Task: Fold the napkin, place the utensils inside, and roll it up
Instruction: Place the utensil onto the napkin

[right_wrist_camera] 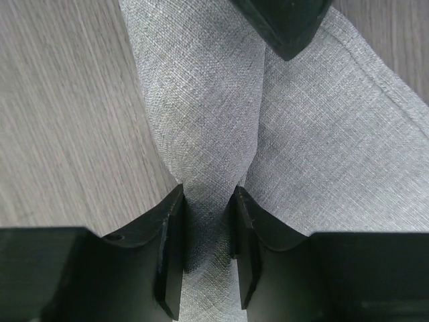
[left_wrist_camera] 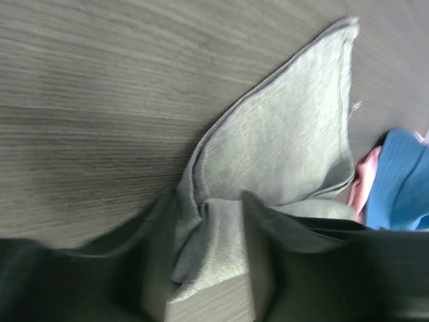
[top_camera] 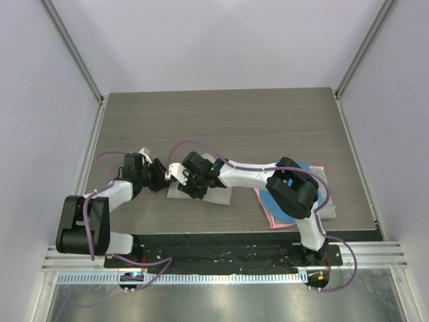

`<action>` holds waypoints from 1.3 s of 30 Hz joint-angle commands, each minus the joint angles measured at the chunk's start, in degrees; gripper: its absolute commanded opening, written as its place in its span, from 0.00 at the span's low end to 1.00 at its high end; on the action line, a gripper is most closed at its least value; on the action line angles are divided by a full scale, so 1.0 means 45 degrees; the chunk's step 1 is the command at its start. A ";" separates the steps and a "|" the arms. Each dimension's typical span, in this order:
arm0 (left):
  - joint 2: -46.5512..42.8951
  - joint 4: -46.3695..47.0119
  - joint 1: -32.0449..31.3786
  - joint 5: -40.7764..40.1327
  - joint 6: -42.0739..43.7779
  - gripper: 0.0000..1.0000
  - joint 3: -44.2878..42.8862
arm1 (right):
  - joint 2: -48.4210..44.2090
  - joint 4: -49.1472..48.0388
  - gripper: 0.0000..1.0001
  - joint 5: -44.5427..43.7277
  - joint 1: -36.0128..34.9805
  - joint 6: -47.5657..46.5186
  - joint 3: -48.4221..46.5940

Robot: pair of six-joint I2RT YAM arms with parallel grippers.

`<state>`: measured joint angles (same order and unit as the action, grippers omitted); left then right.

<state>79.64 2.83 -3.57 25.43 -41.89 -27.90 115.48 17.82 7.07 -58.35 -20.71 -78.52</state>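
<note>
Two claws on the grey napkin (top_camera: pixel 218 195), folded small by the table's (top_camera: pixel 234 121) near edge, left of centre. Right claw (right_wrist_camera: pixel 208 194): closed narrow, pinching a raised fold. Left claw (left_wrist_camera: pixel 209 208): half open around a bunched corner; firm hold or not, cannot tell. Blue cloth (top_camera: pixel 269 198) nearer the right edge.

Light grey napkin (top_camera: pixel 221 195), thin woven cloth, folded and rumpled, on the table (top_camera: pixel 268 121) near its front edge
</note>
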 commanded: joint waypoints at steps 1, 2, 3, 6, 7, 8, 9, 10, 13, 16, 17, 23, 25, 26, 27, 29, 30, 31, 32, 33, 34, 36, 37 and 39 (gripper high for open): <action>-0.1267 -0.0434 0.0013 -0.1117 -0.0260 0.57 -0.0441 | 0.0937 0.2399 0.35 0.3501 0.0873 0.0832 -0.1064; -0.1464 -0.0434 0.0013 -0.1236 -0.0339 0.59 -0.0325 | 0.1152 0.2851 0.35 0.4242 0.1050 0.0929 -0.1705; -0.1834 -0.0453 0.0013 -0.1353 -0.0398 0.60 -0.0265 | 0.1618 0.3668 0.34 0.5332 0.1187 0.0988 -0.2040; -0.2246 -0.0570 0.0032 -0.1881 -0.0302 0.61 0.0067 | 0.2109 0.4416 0.32 0.6668 0.1715 0.1300 -0.3037; -0.2402 -0.0590 0.0032 -0.1920 -0.0204 0.61 0.0125 | 0.2324 0.4611 0.31 0.7096 0.1832 0.1437 -0.3194; -0.2462 -0.0590 0.0032 -0.1727 -0.0048 0.61 0.0145 | 0.2480 0.4807 0.32 0.7313 0.1988 0.1593 -0.3563; -0.2520 -0.0590 0.0013 -0.1629 -0.0008 0.60 0.0261 | 0.2598 0.5060 0.31 0.7663 0.2105 0.1633 -0.3779; -0.2579 -0.0590 0.0032 -0.1512 0.0031 0.59 0.0359 | 0.2715 0.5507 0.32 0.8208 0.2165 0.1711 -0.3975; -0.2814 -0.0376 0.0032 -0.1024 0.0031 0.58 0.0711 | 0.3262 0.6366 0.31 0.8875 0.2438 0.1985 -0.4736; -0.2892 0.0209 0.0032 -0.0476 -0.0105 0.57 0.1043 | 0.3809 0.6820 0.31 1.0222 0.2809 0.2258 -0.5245; -0.2892 0.0578 0.0032 -0.0340 -0.0144 0.56 0.1121 | 0.3926 0.6840 0.30 1.0496 0.2868 0.2413 -0.5362; -0.2756 0.1168 0.0013 0.0325 -0.0320 0.48 0.1415 | 0.4845 0.6781 0.28 1.0401 0.3297 0.3176 -0.5714; -0.2678 0.1207 -0.0006 0.0500 -0.0320 0.45 0.1493 | 0.5079 0.6742 0.28 1.0382 0.3337 0.3312 -0.5773; -0.2639 0.1226 0.0013 0.0578 -0.0340 0.45 0.1570 | 0.5138 0.6703 0.28 1.0382 0.3376 0.3390 -0.5851; -0.2580 0.1362 -0.0006 0.0637 -0.0378 0.44 0.1629 | 0.5216 0.6703 0.28 1.0401 0.3396 0.3410 -0.5871; -0.2483 0.1577 0.0013 0.0871 -0.0515 0.42 0.1766 | 0.5353 0.6625 0.28 1.0382 0.3454 0.3508 -0.5930; -0.2424 0.1694 0.0013 0.0969 -0.0574 0.42 0.1805 | 0.5372 0.6586 0.28 1.0363 0.3474 0.3528 -0.5968; -0.2307 0.1947 0.0013 0.1067 -0.0632 0.41 0.1844 | 0.5450 0.6547 0.28 1.0362 0.3493 0.3547 -0.5969; -0.2268 0.2065 -0.0006 0.1145 -0.0691 0.39 0.1922 | 0.5451 0.6528 0.28 1.0343 0.3513 0.3625 -0.5950; -0.2190 0.2124 -0.0026 0.1184 -0.0691 0.37 0.1942 | 0.5489 0.6450 0.28 1.0343 0.3552 0.3664 -0.5969; -0.2015 0.2222 -0.0026 0.1185 -0.0691 0.35 0.1942 | 0.5529 0.6411 0.28 1.0323 0.3591 0.3703 -0.5969; -0.1819 0.2300 -0.0007 0.1204 -0.0672 0.21 0.1923 | 0.5490 0.6274 0.28 1.0284 0.3611 0.3820 -0.5988; -0.1702 0.2339 -0.0026 0.1185 -0.0691 0.16 0.1884 | 0.5451 0.6215 0.29 1.0130 0.3630 0.3879 -0.5969; -0.1409 0.2301 -0.0026 0.1146 -0.0672 0.04 0.1709 | 0.5101 0.6021 0.35 0.9895 0.3688 0.4054 -0.5950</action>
<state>71.53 9.87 -3.62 29.21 -44.99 -19.35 138.74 47.00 56.73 -42.28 -3.53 -104.36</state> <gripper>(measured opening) 0.116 0.302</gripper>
